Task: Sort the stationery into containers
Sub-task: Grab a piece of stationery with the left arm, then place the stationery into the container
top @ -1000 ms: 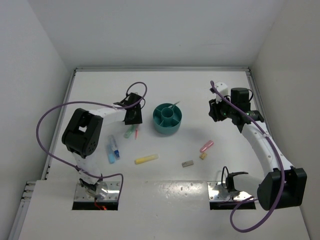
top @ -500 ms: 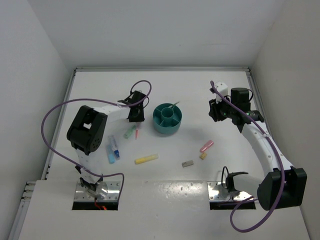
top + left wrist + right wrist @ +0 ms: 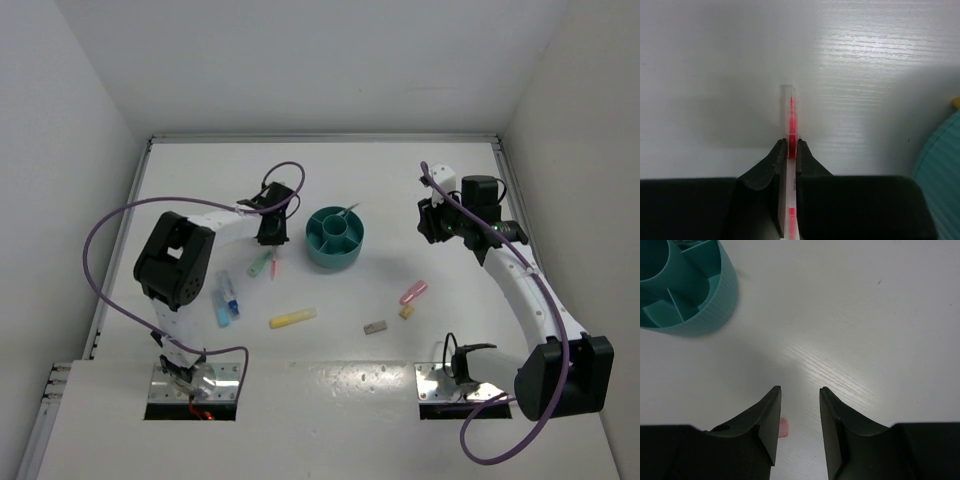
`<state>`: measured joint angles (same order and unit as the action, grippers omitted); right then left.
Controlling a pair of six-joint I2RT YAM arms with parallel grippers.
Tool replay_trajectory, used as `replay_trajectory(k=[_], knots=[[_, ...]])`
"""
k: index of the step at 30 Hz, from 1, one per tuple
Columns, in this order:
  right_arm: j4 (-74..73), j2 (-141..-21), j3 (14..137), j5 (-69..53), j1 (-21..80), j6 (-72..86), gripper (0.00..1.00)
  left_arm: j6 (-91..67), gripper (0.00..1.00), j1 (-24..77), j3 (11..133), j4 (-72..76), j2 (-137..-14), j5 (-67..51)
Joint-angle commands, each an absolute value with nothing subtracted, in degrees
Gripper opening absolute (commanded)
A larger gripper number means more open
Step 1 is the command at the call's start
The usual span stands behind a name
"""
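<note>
My left gripper (image 3: 270, 228) is shut on the thin pink pen (image 3: 791, 125), which sticks out past the fingertips (image 3: 777, 152) just above the table; the pen's other end shows in the top view (image 3: 272, 266). The round teal organiser (image 3: 334, 238) stands just to the right, with a pale pen (image 3: 347, 212) leaning in it; its wall shows in the left wrist view (image 3: 940, 165). My right gripper (image 3: 430, 222) is open and empty above bare table, with the organiser (image 3: 715, 315) to its upper left and the pink marker's end (image 3: 783, 428) by its left finger.
Loose on the table are a mint marker (image 3: 260, 264), blue markers (image 3: 225, 300), a yellow marker (image 3: 292, 318), a grey block (image 3: 375, 326), a tan block (image 3: 406, 312) and the pink marker (image 3: 413, 292). White walls close in the table at the back and sides.
My left arm has swung a little to the right, bringing its gripper closer to the organiser, now shut on the pink pen. The right arm has not moved.
</note>
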<state>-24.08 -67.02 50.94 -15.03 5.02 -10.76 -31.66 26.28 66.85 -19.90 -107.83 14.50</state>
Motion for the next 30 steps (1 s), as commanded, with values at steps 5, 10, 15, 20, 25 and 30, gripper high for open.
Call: replay_trajectory(k=[5, 10, 15, 20, 25, 30], knots=[[-22.3, -65.7, 52.3, -15.6, 5.0, -11.3, 0.37, -31.4, 0.00, 26.2, 67.9, -13.4, -93.1, 10.6], [-22.3, -65.7, 52.3, -15.6, 5.0, -11.3, 0.37, -26.4, 0.00, 25.6, 63.2, 2.5, -84.0, 5.3], [-22.9, -66.2, 52.3, -16.9, 5.0, -11.9, 0.00, -28.0, 0.00, 25.6, 55.0, 29.3, -78.7, -6.1], [-22.9, -66.2, 52.3, -17.6, 5.0, -12.5, 0.00, -31.4, 0.00, 25.6, 61.4, 42.5, -90.8, -16.8], [-22.9, -66.2, 52.3, -17.0, 5.0, -13.0, 0.00, -30.8, 0.00, 25.6, 67.3, 48.7, -99.7, -21.5], [-22.9, -66.7, 52.3, -17.0, 5.0, -13.5, 0.00, -26.8, 0.00, 25.6, 72.1, 45.6, -105.9, -24.0]])
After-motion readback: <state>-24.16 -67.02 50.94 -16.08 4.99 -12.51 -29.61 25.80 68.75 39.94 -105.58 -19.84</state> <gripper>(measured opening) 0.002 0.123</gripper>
